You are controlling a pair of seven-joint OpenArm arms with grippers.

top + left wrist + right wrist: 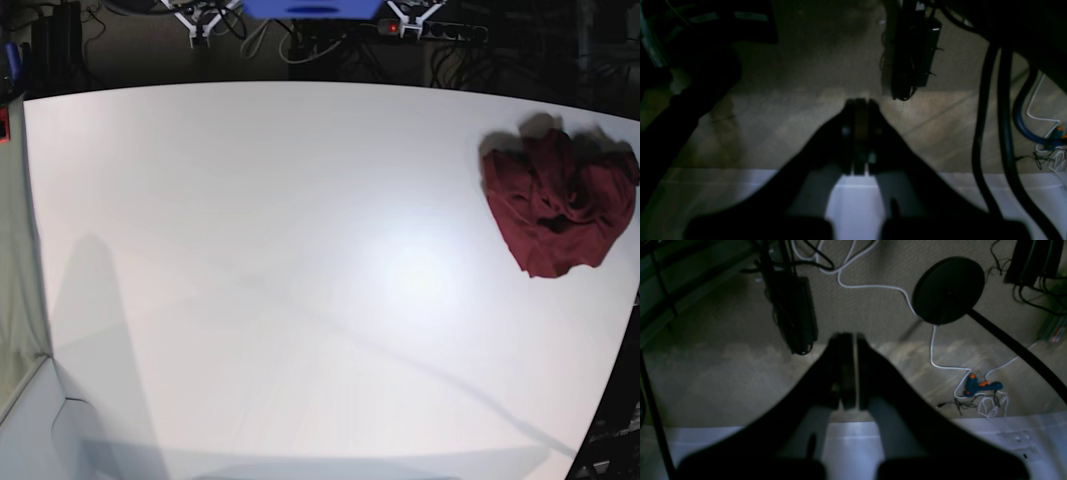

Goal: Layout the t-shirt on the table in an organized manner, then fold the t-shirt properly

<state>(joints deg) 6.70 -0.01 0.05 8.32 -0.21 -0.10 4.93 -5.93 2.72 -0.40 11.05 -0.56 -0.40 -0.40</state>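
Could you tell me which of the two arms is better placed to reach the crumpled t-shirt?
Likely the left: the t-shirt lies at the table's right edge in the base view, the left arm's side. Both grippers show at the top of that view.

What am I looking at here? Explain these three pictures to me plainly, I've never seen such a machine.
It is a robot with two arms, each ending in a pincer with a camera behind it. Two pictures come from those cameras: the left gripper and the right gripper, both shut and holding nothing, looking down past the table's edge at the floor. The third looks down on the table from above. A crumpled t-shirt lies near its right edge, not yet touched.
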